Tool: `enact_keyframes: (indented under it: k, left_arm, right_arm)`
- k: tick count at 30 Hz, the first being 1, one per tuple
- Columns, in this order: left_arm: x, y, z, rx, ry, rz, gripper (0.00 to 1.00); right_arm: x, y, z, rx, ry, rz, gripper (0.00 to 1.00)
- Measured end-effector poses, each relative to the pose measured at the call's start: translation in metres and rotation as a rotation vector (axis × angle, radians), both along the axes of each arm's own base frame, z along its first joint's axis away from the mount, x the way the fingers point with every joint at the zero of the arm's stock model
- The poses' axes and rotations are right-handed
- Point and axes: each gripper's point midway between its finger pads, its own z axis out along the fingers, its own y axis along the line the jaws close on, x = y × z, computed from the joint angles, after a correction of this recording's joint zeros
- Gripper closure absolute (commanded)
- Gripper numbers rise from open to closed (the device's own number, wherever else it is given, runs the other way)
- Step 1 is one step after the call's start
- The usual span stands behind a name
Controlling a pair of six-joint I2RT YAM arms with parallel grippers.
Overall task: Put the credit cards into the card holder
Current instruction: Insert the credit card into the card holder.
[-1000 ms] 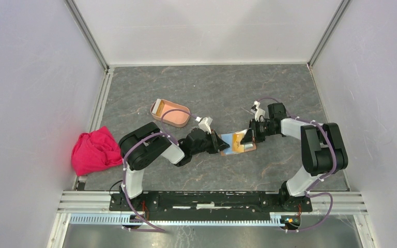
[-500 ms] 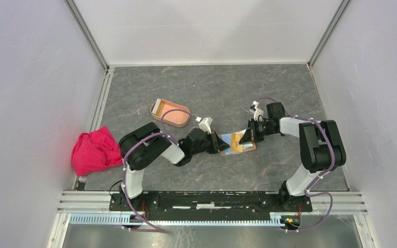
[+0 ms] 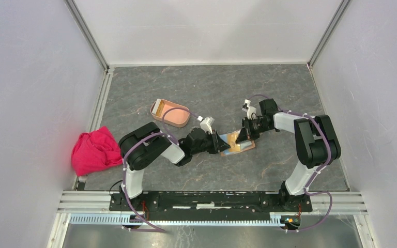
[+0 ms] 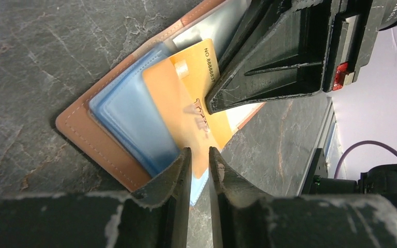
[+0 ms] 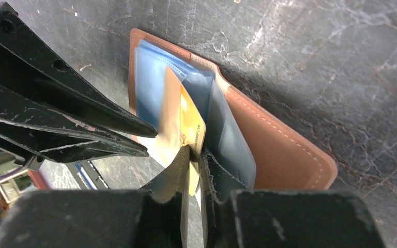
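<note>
Mid-table, orange cards are fanned on an open wallet, hemmed by left gripper and right gripper. Pink tray is seen far-left of them and red cloth further left. Right gripper is clamped on one card. Left gripper's jaws are nearly together at a card edge, and whether it grips cannot be told. Wallet is stitched brown leather with blue sleeves.

The right hand hides the orange card's lower edge.

Cards are glossy plastic, wallet smooth stitched leather (clear bluish sleeves), table matt stone.
</note>
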Motion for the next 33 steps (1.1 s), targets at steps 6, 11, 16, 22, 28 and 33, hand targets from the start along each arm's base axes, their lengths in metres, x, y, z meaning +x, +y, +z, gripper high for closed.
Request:
enact_keyframes:
  k: [6, 11, 16, 22, 28, 33]
  left_arm:
    - [-0.002, 0.0, 0.008, 0.017, -0.019, -0.025, 0.71]
    - [0.002, -0.003, 0.027, -0.008, -0.056, -0.033, 0.74]
    - [0.006, -0.009, 0.035, -0.036, -0.075, -0.038, 0.76]
    - [0.006, -0.009, 0.013, -0.005, -0.05, -0.039, 0.78]
    - [0.007, -0.008, 0.004, 0.008, -0.04, -0.033, 0.78]
    - [0.008, -0.008, 0.004, 0.009, -0.04, -0.031, 0.77]
  right_arm:
    - [0.002, 0.002, 0.0, -0.04, -0.047, 0.059, 0.74]
    - [0.003, 0.003, 0.0, -0.057, -0.076, 0.099, 0.67]
    - [0.002, 0.003, 0.002, -0.071, -0.099, 0.135, 0.62]
    - [0.001, 0.005, 0.003, -0.076, -0.128, 0.186, 0.55]
    - [0.0, 0.006, 0.006, -0.088, -0.2, 0.269, 0.45]
    - [0.001, 0.007, 0.007, -0.101, -0.262, 0.327, 0.45]
